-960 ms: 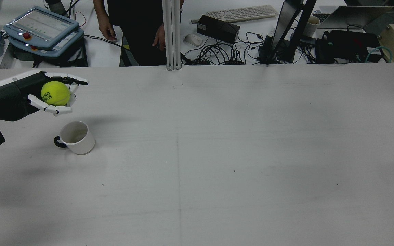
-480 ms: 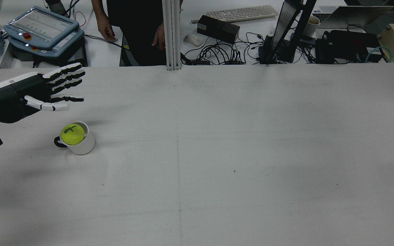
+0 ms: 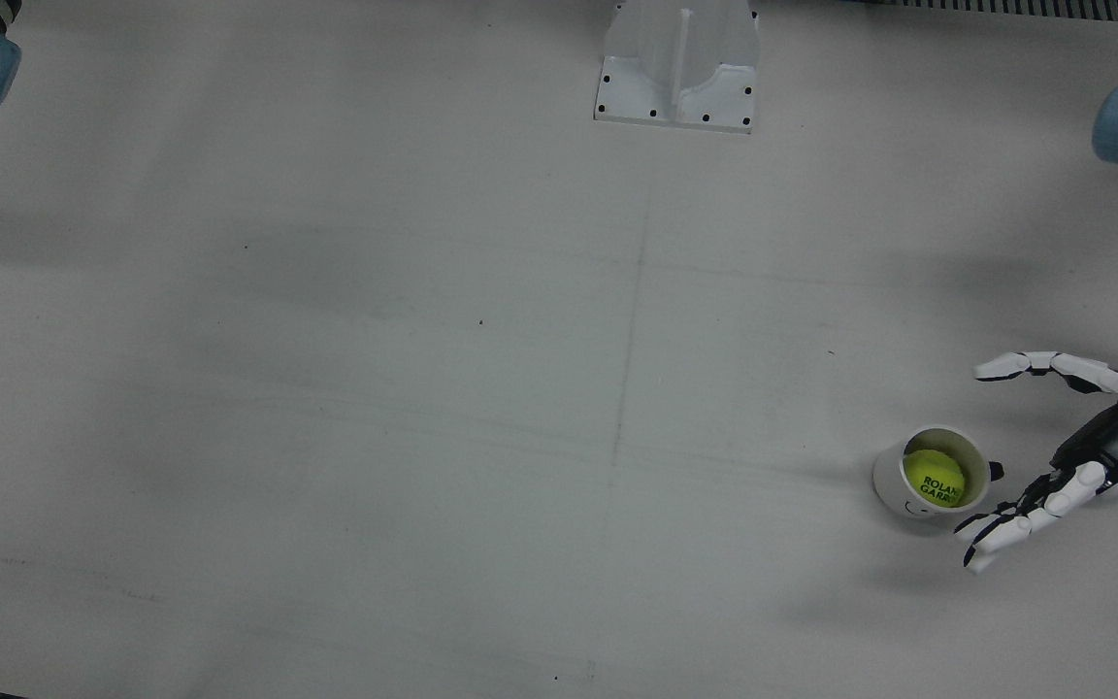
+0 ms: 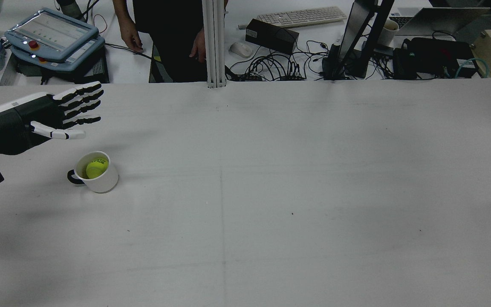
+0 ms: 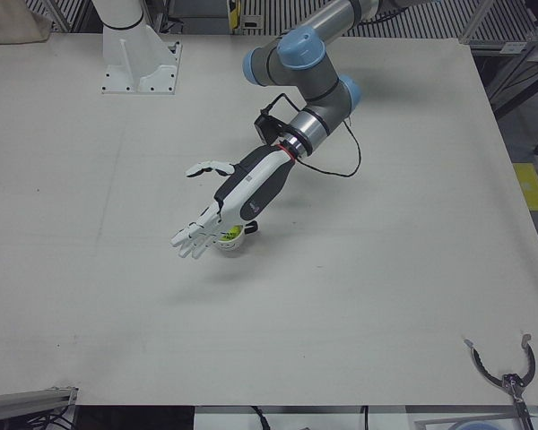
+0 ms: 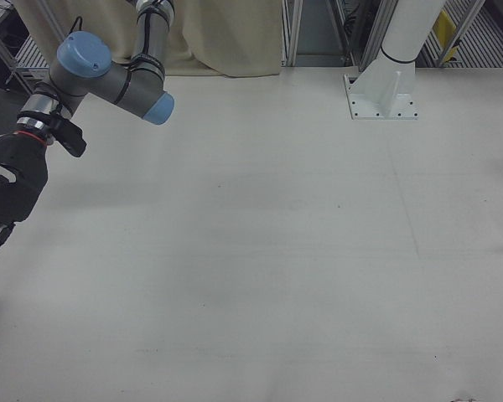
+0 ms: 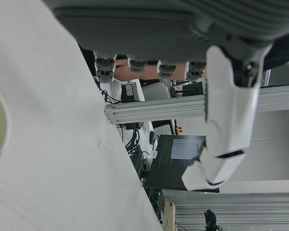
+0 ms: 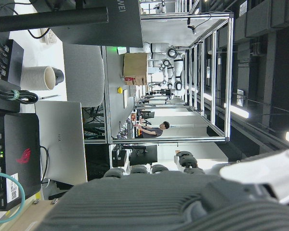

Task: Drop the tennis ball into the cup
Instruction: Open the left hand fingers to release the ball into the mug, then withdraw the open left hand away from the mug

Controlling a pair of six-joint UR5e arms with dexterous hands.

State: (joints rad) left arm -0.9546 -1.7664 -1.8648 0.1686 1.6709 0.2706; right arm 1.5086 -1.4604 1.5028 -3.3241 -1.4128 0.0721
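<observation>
The left hand (image 5: 217, 211) has a dark grey palm under a white back shell, with fingers (image 4: 81, 99) banded black and white and a mostly white thumb; a thin red ring sits at the wrist, with a small black box clipped beside it and a black cable looping off. The left arm (image 5: 316, 54) is silver-grey tubing with pale blue joint caps; its white pedestal (image 3: 677, 62) shows black bolts; the right hand (image 6: 7, 194) is also dark grey.
</observation>
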